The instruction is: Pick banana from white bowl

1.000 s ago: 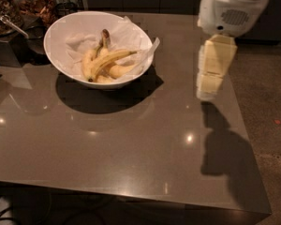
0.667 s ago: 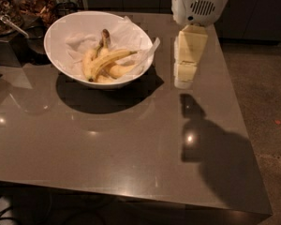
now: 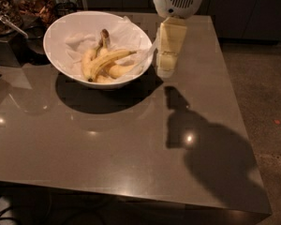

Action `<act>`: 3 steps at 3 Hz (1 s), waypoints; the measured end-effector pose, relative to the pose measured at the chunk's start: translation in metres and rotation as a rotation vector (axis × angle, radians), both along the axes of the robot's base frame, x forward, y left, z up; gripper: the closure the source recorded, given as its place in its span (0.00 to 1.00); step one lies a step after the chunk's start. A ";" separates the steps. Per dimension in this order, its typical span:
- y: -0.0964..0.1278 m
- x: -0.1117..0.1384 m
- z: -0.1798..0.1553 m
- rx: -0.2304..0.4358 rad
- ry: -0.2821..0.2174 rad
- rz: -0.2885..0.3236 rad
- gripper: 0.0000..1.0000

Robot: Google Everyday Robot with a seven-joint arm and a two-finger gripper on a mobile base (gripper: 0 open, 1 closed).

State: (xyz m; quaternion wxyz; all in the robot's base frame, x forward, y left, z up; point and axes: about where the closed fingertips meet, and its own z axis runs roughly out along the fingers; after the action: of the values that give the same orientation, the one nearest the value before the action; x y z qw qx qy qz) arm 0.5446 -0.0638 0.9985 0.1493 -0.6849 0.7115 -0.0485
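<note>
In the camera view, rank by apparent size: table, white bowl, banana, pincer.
1. table
2. white bowl
3. pincer, hanging just right of the bowl, and the slender banana: too alike in length to rank.

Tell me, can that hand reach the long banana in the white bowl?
Probably yes: the hand hangs just beside the white bowl, and the banana lies uncovered atop the other bananas.

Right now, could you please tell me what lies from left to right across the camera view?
Metal utensil → white bowl holding the banana → hand, just right of the bowl's rim above the table → floor.
</note>
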 end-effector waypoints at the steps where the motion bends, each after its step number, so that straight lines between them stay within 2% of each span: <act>1: 0.041 0.032 0.004 -0.027 -0.020 0.093 0.00; 2: 0.081 0.061 -0.003 -0.063 -0.030 0.182 0.08; 3: 0.110 0.080 -0.020 -0.096 -0.019 0.244 0.13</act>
State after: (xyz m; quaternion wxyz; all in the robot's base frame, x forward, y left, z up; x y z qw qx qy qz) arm 0.6246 0.0463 0.9787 0.1278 -0.7722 0.6183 -0.0706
